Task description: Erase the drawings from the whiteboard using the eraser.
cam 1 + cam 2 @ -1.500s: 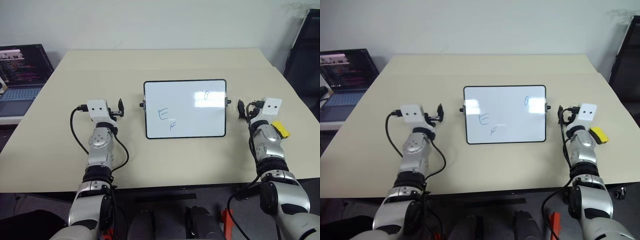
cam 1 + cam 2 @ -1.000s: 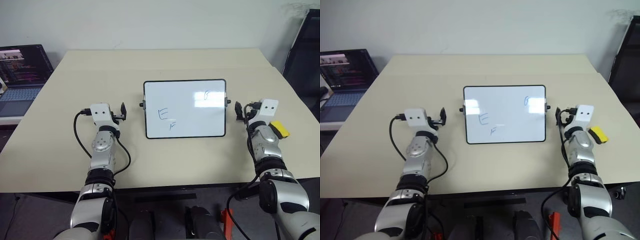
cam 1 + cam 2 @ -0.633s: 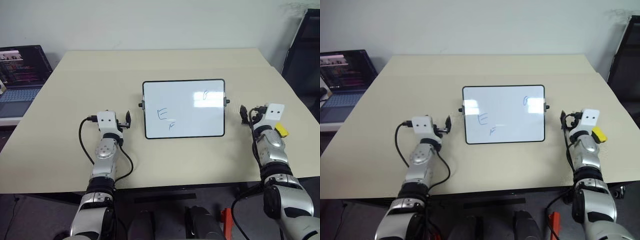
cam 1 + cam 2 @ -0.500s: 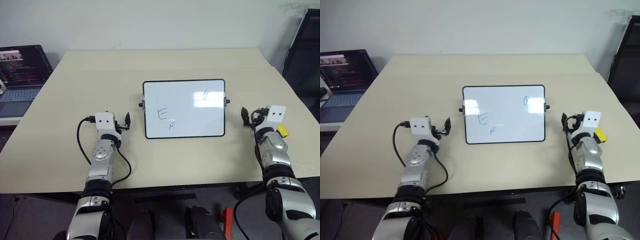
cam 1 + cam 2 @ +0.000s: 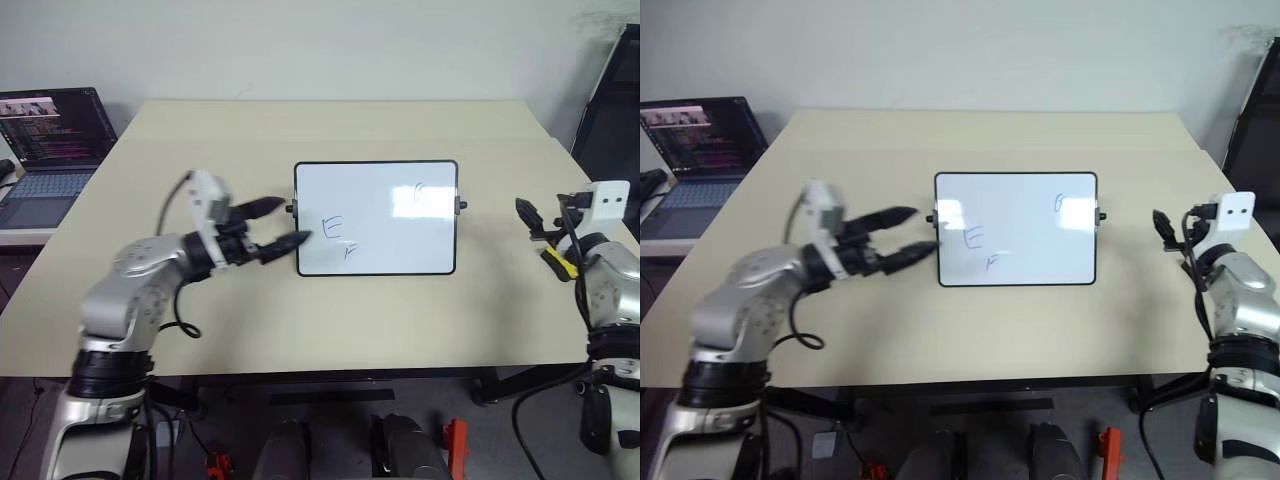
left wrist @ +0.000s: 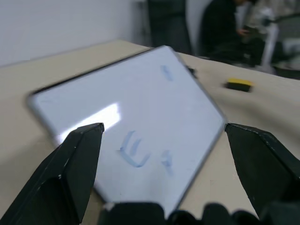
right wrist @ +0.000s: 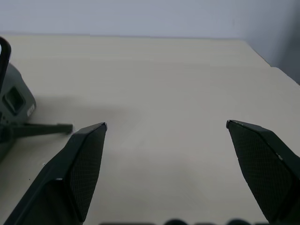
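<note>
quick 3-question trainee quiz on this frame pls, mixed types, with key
1. True or false: the left end effector holds the eraser.
2. How many blue drawings remain on the whiteboard? A) none B) three C) six
3. Fill in: the laptop stands off the table's ____ side, by the robot's own sides.

Key: 1 false, it is open and empty; 2 B; 3 left.

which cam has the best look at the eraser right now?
Left wrist view: the eraser lies unobstructed on the table past the whiteboard. In the left eye view just a yellow sliver peeks from behind the right gripper.
</note>
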`<control>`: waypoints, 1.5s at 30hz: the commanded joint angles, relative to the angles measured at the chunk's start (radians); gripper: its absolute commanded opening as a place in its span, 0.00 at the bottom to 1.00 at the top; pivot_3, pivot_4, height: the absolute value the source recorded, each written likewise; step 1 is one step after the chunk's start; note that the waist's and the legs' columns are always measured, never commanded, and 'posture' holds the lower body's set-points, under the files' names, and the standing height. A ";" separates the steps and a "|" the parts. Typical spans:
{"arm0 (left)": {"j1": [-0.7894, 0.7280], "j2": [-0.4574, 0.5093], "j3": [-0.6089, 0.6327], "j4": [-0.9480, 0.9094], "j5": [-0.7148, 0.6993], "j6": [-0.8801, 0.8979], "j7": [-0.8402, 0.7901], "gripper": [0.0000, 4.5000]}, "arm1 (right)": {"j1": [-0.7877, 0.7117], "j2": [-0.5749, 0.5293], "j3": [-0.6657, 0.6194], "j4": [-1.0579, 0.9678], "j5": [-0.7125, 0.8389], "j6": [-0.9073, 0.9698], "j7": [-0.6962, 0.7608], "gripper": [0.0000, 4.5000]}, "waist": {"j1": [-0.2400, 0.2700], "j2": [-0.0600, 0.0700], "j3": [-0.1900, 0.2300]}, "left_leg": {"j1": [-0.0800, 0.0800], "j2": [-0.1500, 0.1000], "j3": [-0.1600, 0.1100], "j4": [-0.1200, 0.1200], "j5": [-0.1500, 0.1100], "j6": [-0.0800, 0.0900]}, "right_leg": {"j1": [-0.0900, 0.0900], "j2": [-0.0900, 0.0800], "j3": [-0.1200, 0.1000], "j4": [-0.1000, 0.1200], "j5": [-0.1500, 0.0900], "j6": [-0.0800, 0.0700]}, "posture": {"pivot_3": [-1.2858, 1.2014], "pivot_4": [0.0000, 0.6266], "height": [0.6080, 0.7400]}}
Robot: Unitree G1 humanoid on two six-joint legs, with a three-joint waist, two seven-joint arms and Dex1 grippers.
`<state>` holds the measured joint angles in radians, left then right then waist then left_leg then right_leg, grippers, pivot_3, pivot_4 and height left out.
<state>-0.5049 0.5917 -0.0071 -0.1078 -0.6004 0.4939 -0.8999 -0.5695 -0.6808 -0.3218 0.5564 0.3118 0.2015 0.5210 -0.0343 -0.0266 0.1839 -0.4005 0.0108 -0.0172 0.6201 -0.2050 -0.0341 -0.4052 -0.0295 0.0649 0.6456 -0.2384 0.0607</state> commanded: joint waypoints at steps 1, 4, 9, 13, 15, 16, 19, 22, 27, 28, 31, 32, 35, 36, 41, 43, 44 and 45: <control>-0.060 -0.103 -0.151 0.029 0.092 -0.059 -0.031 1.00 | -0.002 -0.080 -0.015 -0.014 -0.009 0.047 0.040 0.99 | 0.001 0.000 0.000 | 0.000 0.000 0.000 0.001 0.000 0.000 | 0.000 0.000 0.000 0.000 0.000 0.000 | 0.52 0.24 1.00; -0.092 -0.187 -0.219 0.109 0.164 -0.117 -0.039 1.00 | -0.009 -0.120 -0.018 0.028 -0.015 0.063 0.071 0.99 | -0.007 0.000 0.000 | 0.000 0.001 0.001 0.003 -0.001 0.002 | 0.000 0.001 0.001 0.001 0.000 0.000 | 0.52 0.24 1.00; -0.176 -0.380 -0.324 0.307 0.284 -0.260 -0.035 1.00 | -0.078 -0.211 0.018 0.220 -0.057 0.055 0.162 0.99 | -0.014 0.000 0.000 | 0.000 0.001 0.002 0.005 -0.001 0.002 | 0.000 0.002 0.004 0.001 0.001 0.001 | 0.52 0.24 1.00; -0.218 -0.486 -0.322 0.463 0.332 -0.337 -0.023 1.00 | -0.155 -0.259 0.076 0.366 -0.105 0.039 0.280 0.99 | -0.022 0.000 0.000 | 0.000 0.001 0.004 0.006 -0.002 0.003 | 0.000 0.002 0.006 0.000 0.001 0.002 | 0.52 0.24 1.00; -0.241 -0.521 -0.320 0.521 0.363 -0.382 -0.002 1.00 | -0.206 -0.273 0.112 0.443 -0.142 0.033 0.313 0.99 | -0.026 0.000 0.000 | 0.000 0.001 0.004 0.006 -0.002 0.003 | 0.000 0.003 0.006 0.000 0.001 0.002 | 0.52 0.24 1.00; -0.248 -0.537 -0.319 0.539 0.372 -0.398 0.005 1.00 | -0.230 -0.277 0.129 0.479 -0.161 0.028 0.325 0.99 | -0.027 0.000 0.000 | 0.001 0.001 0.004 0.006 -0.002 0.003 | 0.000 0.003 0.006 0.000 0.001 0.002 | 0.52 0.24 1.00; -0.250 -0.575 -0.322 0.557 0.388 -0.420 0.013 1.00 | -0.283 -0.282 0.179 0.560 -0.212 0.014 0.368 0.99 | -0.026 0.000 0.000 | 0.000 0.001 0.004 0.006 -0.002 0.003 | 0.000 0.003 0.006 0.000 0.001 0.002 | 0.52 0.24 1.00; -0.241 -0.591 -0.328 0.567 0.412 -0.427 0.018 1.00 | -0.324 -0.276 0.202 0.619 -0.244 0.003 0.387 0.99 | -0.023 0.000 0.000 | 0.000 0.000 0.004 0.006 -0.002 0.003 | 0.000 0.002 0.006 0.000 0.001 0.003 | 0.52 0.24 1.00; -0.241 -0.592 -0.318 0.574 0.455 -0.466 0.044 1.00 | -0.353 -0.262 0.231 0.675 -0.286 -0.014 0.395 0.99 | -0.023 0.000 0.000 | 0.000 0.000 0.004 0.006 -0.002 0.003 | 0.000 0.002 0.006 0.000 0.002 0.003 | 0.52 0.24 1.00; -0.240 -0.592 -0.317 0.570 0.459 -0.470 0.047 1.00 | -0.357 -0.260 0.230 0.683 -0.291 -0.016 0.392 0.99 | -0.023 0.000 0.000 | 0.000 0.000 0.004 0.006 -0.002 0.003 | 0.000 0.002 0.006 0.000 0.001 0.003 | 0.52 0.24 1.00; -0.235 -0.595 -0.324 0.561 0.487 -0.491 0.067 1.00 | -0.363 -0.254 0.231 0.700 -0.307 -0.019 0.391 0.99 | -0.023 0.000 0.000 | 0.000 0.000 0.004 0.006 -0.002 0.003 | 0.000 0.002 0.006 0.000 0.002 0.003 | 0.52 0.24 1.00; -0.230 -0.599 -0.329 0.557 0.496 -0.494 0.076 1.00 | -0.363 -0.251 0.234 0.705 -0.313 -0.017 0.394 0.99 | -0.023 0.000 0.000 | 0.000 0.000 0.004 0.006 -0.002 0.003 | 0.000 0.002 0.006 0.000 0.002 0.003 | 0.52 0.24 1.00; -0.217 -0.607 -0.334 0.542 0.503 -0.495 0.081 1.00 | -0.368 -0.245 0.232 0.714 -0.319 -0.015 0.393 0.99 | -0.023 0.000 0.000 | 0.000 0.000 0.004 0.006 -0.002 0.003 | 0.000 0.002 0.006 0.000 0.002 0.002 | 0.52 0.24 1.00; -0.215 -0.609 -0.334 0.538 0.504 -0.496 0.080 1.00 | -0.370 -0.243 0.230 0.716 -0.321 -0.015 0.392 0.99 | -0.023 0.000 0.000 | 0.000 0.000 0.004 0.006 -0.002 0.003 | 0.000 0.002 0.006 0.000 0.002 0.002 | 0.52 0.24 1.00; -0.208 -0.605 -0.355 0.522 0.522 -0.496 0.061 1.00 | -0.369 -0.232 0.213 0.734 -0.322 -0.011 0.362 0.99 | -0.023 0.000 0.000 | 0.000 0.000 0.004 0.006 -0.002 0.003 | 0.000 0.002 0.006 0.000 0.002 0.002 | 0.52 0.24 1.00; -0.203 -0.603 -0.355 0.516 0.523 -0.493 0.058 1.00 | -0.368 -0.227 0.211 0.738 -0.322 -0.010 0.360 0.99 | -0.023 0.000 0.000 | 0.000 0.000 0.004 0.006 -0.002 0.003 | 0.000 0.002 0.006 0.000 0.002 0.002 | 0.52 0.24 1.00; -0.202 -0.602 -0.354 0.514 0.523 -0.492 0.056 1.00 | -0.367 -0.224 0.209 0.739 -0.322 -0.011 0.360 0.99 | -0.024 0.000 0.000 | 0.000 0.000 0.004 0.006 -0.002 0.003 | 0.000 0.002 0.006 0.000 0.002 0.002 | 0.52 0.24 1.00; -0.202 -0.600 -0.353 0.512 0.524 -0.490 0.054 1.00 | -0.366 -0.222 0.208 0.740 -0.323 -0.011 0.358 0.99 | -0.023 0.000 0.000 | 0.000 0.000 0.004 0.006 -0.002 0.003 | 0.000 0.002 0.006 0.000 0.002 0.002 | 0.52 0.24 1.00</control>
<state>-0.7046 -0.0041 -0.3588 0.4492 -0.0770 0.0156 -0.8414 -0.9180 -0.8922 -0.0963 1.3027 -0.0166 0.2022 0.8840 -0.0576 -0.0262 0.1837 -0.4003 0.0110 -0.0135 0.6264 -0.2067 -0.0312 -0.4051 -0.0275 0.0712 0.6459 -0.2366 0.0631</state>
